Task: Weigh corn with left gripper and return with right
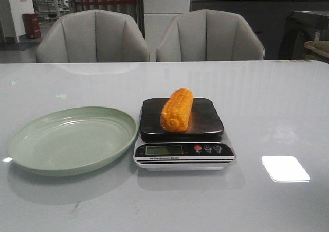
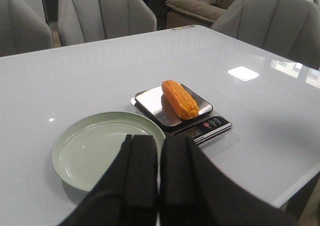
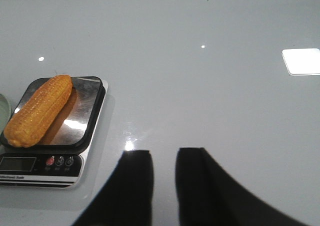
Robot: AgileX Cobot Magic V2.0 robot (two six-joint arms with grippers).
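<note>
The orange-yellow corn lies lengthwise on the black platform of a small digital kitchen scale, free of any gripper. It also shows in the left wrist view and the right wrist view. The pale green plate stands empty just left of the scale. My left gripper is shut and empty, held back above the near rim of the plate. My right gripper is open a little and empty, above bare table to the right of the scale. Neither gripper shows in the front view.
The scale's display and buttons face the front edge. Two grey chairs stand behind the far side of the white glossy table. A bright light reflection lies on the table at the right.
</note>
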